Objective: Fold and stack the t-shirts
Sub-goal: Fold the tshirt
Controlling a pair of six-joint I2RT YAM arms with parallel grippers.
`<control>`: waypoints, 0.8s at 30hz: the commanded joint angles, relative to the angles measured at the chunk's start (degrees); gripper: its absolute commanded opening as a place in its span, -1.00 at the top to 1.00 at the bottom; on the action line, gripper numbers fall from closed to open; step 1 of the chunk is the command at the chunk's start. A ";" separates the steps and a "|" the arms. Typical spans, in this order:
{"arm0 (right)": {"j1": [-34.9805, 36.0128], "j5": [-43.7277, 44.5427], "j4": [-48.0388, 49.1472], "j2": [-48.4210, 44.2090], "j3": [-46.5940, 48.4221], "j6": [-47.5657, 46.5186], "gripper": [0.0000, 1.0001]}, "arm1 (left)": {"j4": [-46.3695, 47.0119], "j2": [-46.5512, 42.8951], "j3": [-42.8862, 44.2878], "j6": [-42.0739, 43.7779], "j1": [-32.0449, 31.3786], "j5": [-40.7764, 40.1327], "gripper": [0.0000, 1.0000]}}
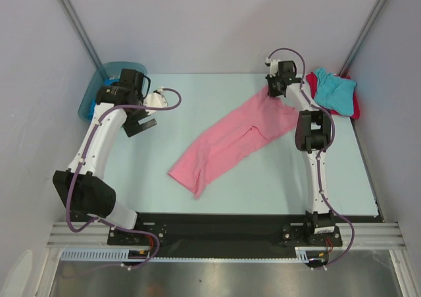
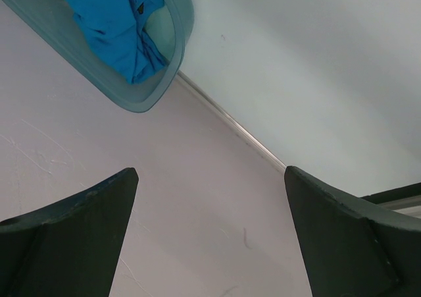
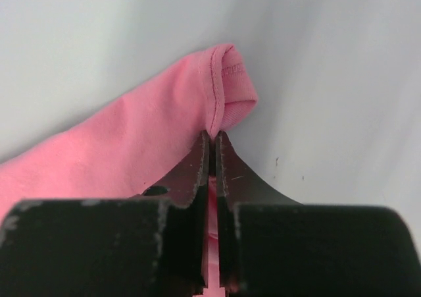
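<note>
1. Top view: the pink t-shirt (image 1: 230, 142) lies stretched diagonally across the tabletop (image 1: 197, 99). The turquoise t-shirt (image 1: 334, 89) rests on the red t-shirt (image 1: 356, 106) at the far right.
2. Left wrist: the left pincer (image 2: 210, 172) gapes wide and empty, near the tub (image 2: 154, 89) containing the royal blue t-shirt (image 2: 105, 27).
3. Right wrist: the right pincer (image 3: 212, 135) pinches the pink t-shirt's hemmed corner.

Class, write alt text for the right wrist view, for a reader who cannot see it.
The right gripper is shut on a hemmed edge of the pink t-shirt. The rest of the shirt trails away to the lower left.
</note>
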 commanded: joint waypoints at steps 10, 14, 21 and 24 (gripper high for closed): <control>4.34 -1.88 -3.53 -0.97 -1.57 -4.11 1.00 | 1.25 -2.10 0.01 1.11 -0.65 -1.22 -1.00; 6.54 -3.02 -3.70 -0.53 -1.22 -6.49 1.00 | 1.25 -2.80 -0.60 1.11 -1.01 -1.48 -1.00; 11.99 -1.19 -3.70 0.69 0.00 -12.29 1.00 | 1.34 -3.86 -2.01 0.76 -1.18 -1.83 -0.99; 14.10 -1.52 -5.55 1.58 2.91 -15.01 1.00 | 1.52 -4.39 -2.54 1.11 -1.18 -1.83 -1.00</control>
